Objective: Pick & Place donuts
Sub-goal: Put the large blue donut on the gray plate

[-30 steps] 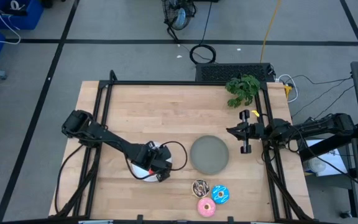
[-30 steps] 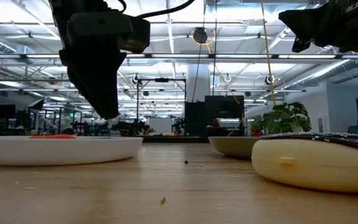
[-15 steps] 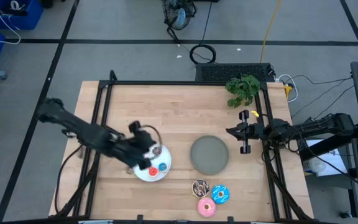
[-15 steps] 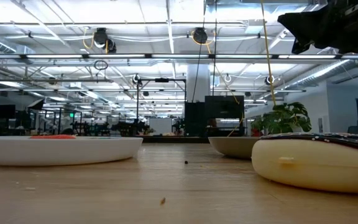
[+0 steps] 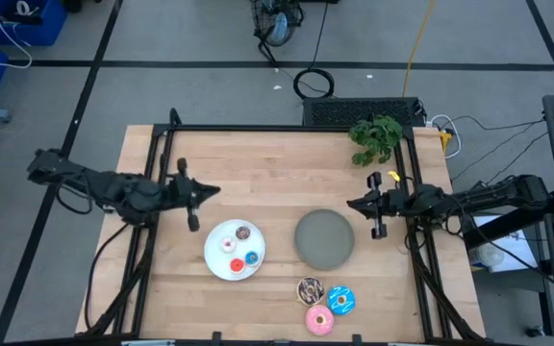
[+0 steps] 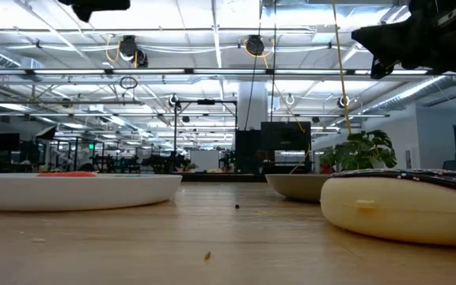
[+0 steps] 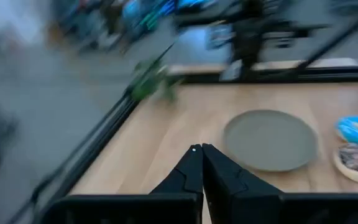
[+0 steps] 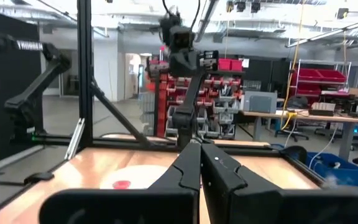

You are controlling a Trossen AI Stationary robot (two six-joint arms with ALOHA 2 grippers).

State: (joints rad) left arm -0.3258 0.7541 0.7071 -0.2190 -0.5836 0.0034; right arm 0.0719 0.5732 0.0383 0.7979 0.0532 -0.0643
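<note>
Four small donuts lie on the white plate (image 5: 221,261): brown (image 5: 243,233), white (image 5: 227,244), red (image 5: 237,264) and blue (image 5: 252,258). Three wide donuts lie on the table near its near edge: sprinkled chocolate (image 5: 310,288), blue (image 5: 341,300) and pink (image 5: 319,320). My left gripper (image 5: 215,191) is shut and empty. It is level, above the table, on the far-left side of the white plate. Its shut fingers show in the left wrist view (image 7: 197,149). My right gripper (image 5: 350,204) is shut and empty, level, at the table's right side. It also shows in the right wrist view (image 8: 197,145).
A grey plate (image 5: 324,238) lies bare between the white plate and my right gripper. A green toy plant (image 5: 375,137) lies at the far right corner. A black frame runs along the table's edges. In the low view the chocolate donut (image 6: 402,202) fills the right foreground.
My left gripper has risen off the white plate and drawn back toward the table's left and far edges, tipping from pointing down to level. The small donuts on the plate, covered by it before, now show.
</note>
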